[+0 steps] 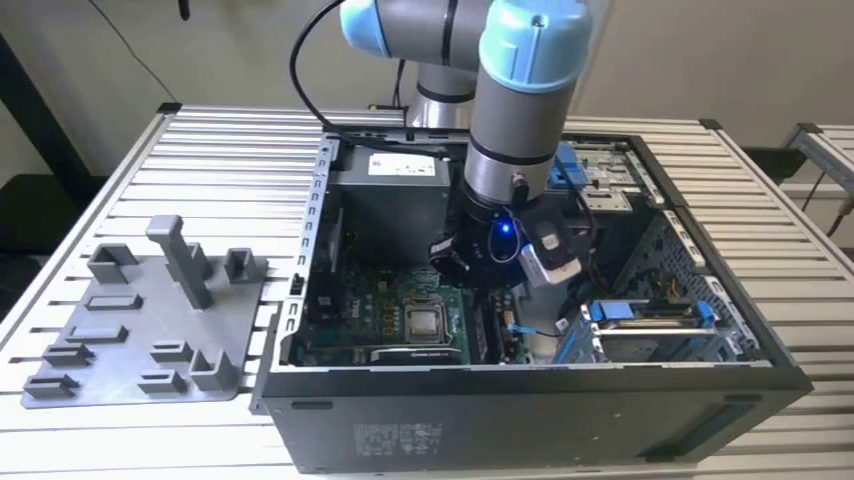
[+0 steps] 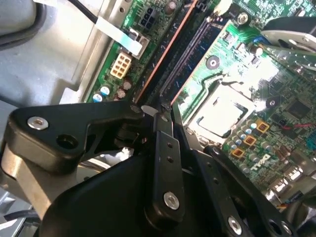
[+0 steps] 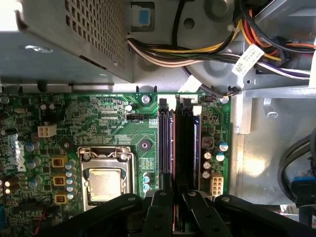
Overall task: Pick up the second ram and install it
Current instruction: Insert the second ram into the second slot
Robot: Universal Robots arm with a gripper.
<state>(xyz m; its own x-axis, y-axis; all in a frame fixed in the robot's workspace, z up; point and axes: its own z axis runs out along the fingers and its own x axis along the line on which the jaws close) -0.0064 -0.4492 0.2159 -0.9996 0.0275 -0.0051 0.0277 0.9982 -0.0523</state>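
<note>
My gripper point(image 1: 489, 277) is low inside the open computer case point(image 1: 534, 410), over the memory slots of the green motherboard point(image 3: 98, 116). In both wrist views its black fingers come together over a long, thin dark stick, the second ram point(image 3: 183, 148), which runs away from the fingertips point(image 3: 165, 193) along the slot nearer the board's edge. The same ram point(image 2: 186, 59) stretches along the slots in the second wrist view, with the gripper point(image 2: 161, 105) shut on its middle. Another dark stick point(image 3: 165, 148) sits in the slot beside it.
The silver processor chip point(image 3: 105, 183) lies in its socket beside the slots. A grey power supply box point(image 3: 69, 34) and bundled cables point(image 3: 197, 49) crowd the case's far end. A grey moulded tray point(image 1: 134, 330) with upright posts stands outside the case, at the exterior view's left.
</note>
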